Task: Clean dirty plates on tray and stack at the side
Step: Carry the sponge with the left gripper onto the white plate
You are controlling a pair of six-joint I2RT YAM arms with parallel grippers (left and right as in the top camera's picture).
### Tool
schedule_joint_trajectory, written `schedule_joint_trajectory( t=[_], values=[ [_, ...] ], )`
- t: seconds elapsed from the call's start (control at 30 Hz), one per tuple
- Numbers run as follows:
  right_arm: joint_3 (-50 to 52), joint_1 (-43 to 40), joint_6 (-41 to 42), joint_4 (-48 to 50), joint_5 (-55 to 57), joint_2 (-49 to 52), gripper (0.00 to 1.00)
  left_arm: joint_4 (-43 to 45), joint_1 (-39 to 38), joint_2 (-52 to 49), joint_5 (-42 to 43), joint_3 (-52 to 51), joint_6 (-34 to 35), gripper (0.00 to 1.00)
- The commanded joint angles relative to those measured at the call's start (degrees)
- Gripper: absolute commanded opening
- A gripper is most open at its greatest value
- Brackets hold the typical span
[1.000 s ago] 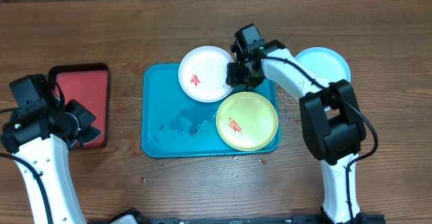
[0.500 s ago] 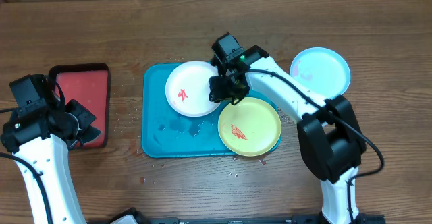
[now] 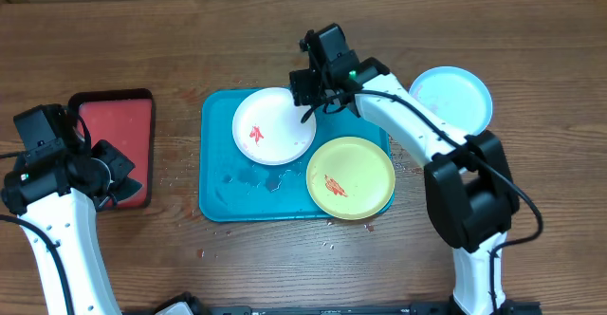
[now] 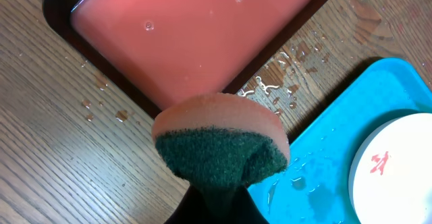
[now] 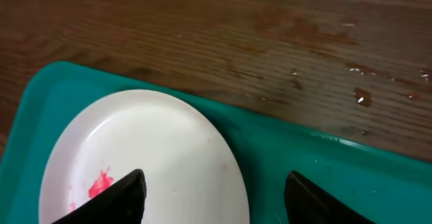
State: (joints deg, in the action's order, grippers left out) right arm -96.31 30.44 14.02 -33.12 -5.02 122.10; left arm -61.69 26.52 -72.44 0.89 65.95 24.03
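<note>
Overhead view of a wooden surface [image 3: 531, 30] with 2 arms and 3 plates. Blue tray [image 3: 220, 199] at centre frame, long side running left to right, wet patches [image 3: 254, 175] on its floor. White plate [image 3: 275, 125] in the tray's upper half, left of centre, flat, with a red smear [image 3: 256, 133] on its left side. Yellow-green plate [image 3: 350, 177] at the tray's lower right corner, its edge overhanging the tray rim, with an orange-red smear [image 3: 331, 184] near its middle; its rim lies just beside the white plate. Light blue plate [image 3: 450, 99] off the tray, alone on the surface at upper right, with a faint pink smear.

Right claw [image 3: 308, 104] above the white plate's upper right edge. In the right wrist view its 2 fingers [image 5: 115, 197] are spread, 1 over the plate and 1 over the tray floor, with nothing pinched between them; contact with the plate cannot be told.

Left claw [image 3: 112, 171] at far left, beside the lower right corner of a small dark-rimmed red tray [image 3: 114, 130]. It is pressed together on a sponge [image 4: 219, 150], pink on 1 face with a dark green scouring pad on the other. Water droplets [image 4: 283, 82] dot the wood between the 2 trays.
</note>
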Motion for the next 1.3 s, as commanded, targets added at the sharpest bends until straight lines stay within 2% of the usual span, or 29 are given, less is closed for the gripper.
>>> schedule_joint_trajectory(
  t=[0.0,0.07,0.3,0.43,0.5,0.7,0.83,0.9,1.03,1.1,1.13,1.2,1.27],
  values=[
    [0.42,0.24,-0.94,0.35,0.92,4.00,0.67,0.28,0.07,-0.22,0.66,-0.24,-0.26,0.04],
    [0.42,0.24,-0.92,0.02,0.90,5.29,0.65,0.26,0.07,-0.22,0.66,-0.24,-0.26,0.04],
    [0.46,1.14,-0.92,-1.07,-0.09,6.10,0.45,0.44,0.07,-0.22,0.68,-0.24,-0.24,0.04],
    [0.46,2.29,-0.28,-3.69,-2.47,6.10,0.19,0.35,0.07,-0.22,1.18,-0.24,-0.28,0.04],
    [0.46,3.06,-0.26,-5.73,-3.28,6.10,0.17,0.57,0.07,-0.22,4.07,-0.24,-2.05,0.04],
    [0.46,6.05,2.93,-12.31,-3.63,6.10,0.16,2.29,-0.02,-0.22,17.75,-0.24,-11.32,0.04],
    [0.46,6.58,6.49,-13.99,-3.65,6.10,0.18,2.38,-1.84,-0.26,20.37,-0.24,-12.50,0.04],
    [0.46,6.58,7.52,-14.14,-3.67,6.10,0.23,2.43,-3.67,-0.39,20.37,-0.24,-12.52,0.04],
    [0.46,6.58,7.48,-13.42,-3.67,6.10,0.42,4.09,-9.05,-1.49,20.37,-0.24,-12.92,0.04],
    [0.46,6.58,7.48,-13.27,-3.85,6.10,0.57,5.31,-12.39,-2.89,20.33,-0.24,-12.94,0.04],
    [0.46,6.58,7.50,-13.20,-3.87,6.10,0.57,5.66,-13.40,-3.41,20.31,-0.24,-12.94,0.04],
    [0.48,6.58,8.28,-13.05,-3.78,6.10,0.47,7.08,-16.35,-5.46,19.65,-0.24,-12.98,0.04],
    [0.48,6.58,13.22,-13.20,-3.63,6.10,0.36,8.57,-18.47,-7.65,18.53,-0.24,-12.90,0.04]
  ],
)
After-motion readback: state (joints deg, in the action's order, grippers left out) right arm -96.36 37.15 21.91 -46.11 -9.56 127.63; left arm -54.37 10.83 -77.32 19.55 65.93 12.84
